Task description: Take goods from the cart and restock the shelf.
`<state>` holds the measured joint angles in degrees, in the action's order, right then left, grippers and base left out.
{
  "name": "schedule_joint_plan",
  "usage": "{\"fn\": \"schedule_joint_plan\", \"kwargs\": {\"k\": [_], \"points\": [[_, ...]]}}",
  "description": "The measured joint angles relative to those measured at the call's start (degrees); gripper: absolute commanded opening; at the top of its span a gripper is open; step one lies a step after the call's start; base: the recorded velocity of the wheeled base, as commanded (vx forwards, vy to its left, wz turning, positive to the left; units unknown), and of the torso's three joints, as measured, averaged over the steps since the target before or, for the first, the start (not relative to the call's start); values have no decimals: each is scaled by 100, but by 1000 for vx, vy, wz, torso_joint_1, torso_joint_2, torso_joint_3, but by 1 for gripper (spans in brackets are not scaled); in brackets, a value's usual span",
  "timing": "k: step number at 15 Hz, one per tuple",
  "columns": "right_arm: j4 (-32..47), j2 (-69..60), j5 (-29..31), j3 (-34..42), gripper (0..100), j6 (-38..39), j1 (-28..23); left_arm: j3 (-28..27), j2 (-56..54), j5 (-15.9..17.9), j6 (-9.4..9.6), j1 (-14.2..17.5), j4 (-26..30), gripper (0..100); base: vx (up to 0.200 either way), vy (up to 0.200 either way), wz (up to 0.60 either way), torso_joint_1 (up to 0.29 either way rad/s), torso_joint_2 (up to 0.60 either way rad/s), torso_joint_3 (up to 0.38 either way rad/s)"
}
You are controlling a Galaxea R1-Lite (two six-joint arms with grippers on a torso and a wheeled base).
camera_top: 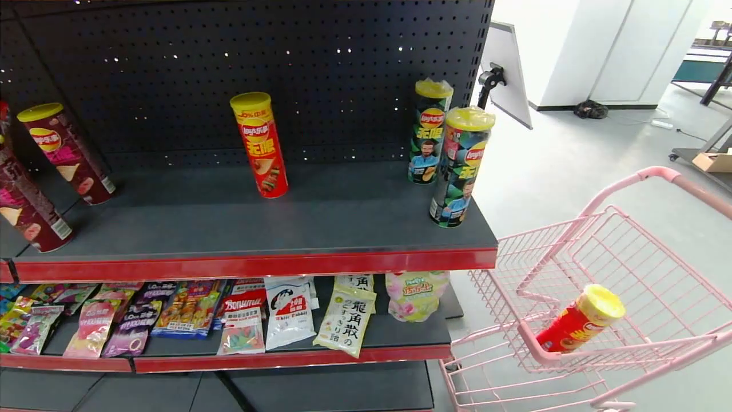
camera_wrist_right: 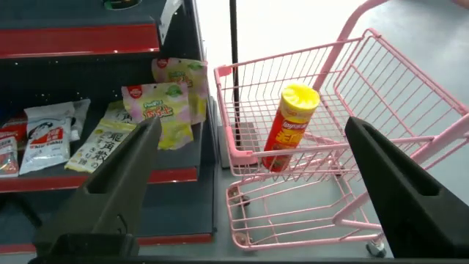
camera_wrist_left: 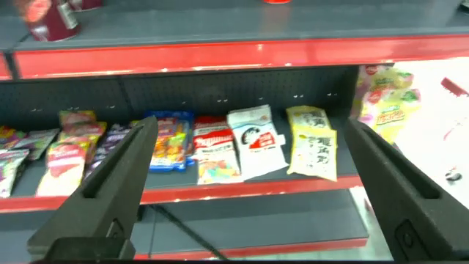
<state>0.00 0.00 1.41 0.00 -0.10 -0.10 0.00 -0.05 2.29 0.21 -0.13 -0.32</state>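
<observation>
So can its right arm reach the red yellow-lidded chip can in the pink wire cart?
Probably yes: the open right gripper faces the red chip can, and nothing covers the pink wire cart from above.

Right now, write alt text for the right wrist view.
A red chip can with a yellow lid leans in the pink cart, ahead of the open right gripper. Snack bags lie on a dark shelf beside it.

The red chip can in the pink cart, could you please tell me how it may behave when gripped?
The red chip can is a smooth cylinder leaning tilted in the pink cart, so a nudge would probably roll or slide it. Its tall, narrow tube looks stiff yet likely light, and tippy once upright.
</observation>
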Motion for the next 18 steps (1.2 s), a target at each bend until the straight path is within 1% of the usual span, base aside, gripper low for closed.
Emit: {"fn": "schedule_joint_plan", "kwargs": {"k": [8, 15, 18], "points": [[0, 0, 0, 0, 100, 2, -1, 0, 0, -2, -2, 0, 0, 100, 0, 0, -600, 5, 1, 4], [0, 0, -2, 0, 100, 0, -4, 0, -2, -11, 1, 2, 0, 100, 0, 0, 0, 0, 0, 0], [0, 0, 0, 0, 100, -4, 0, 0, -2, -9, 4, 4, -1, 100, 200, 0, 0, -2, -2, 5]]}}
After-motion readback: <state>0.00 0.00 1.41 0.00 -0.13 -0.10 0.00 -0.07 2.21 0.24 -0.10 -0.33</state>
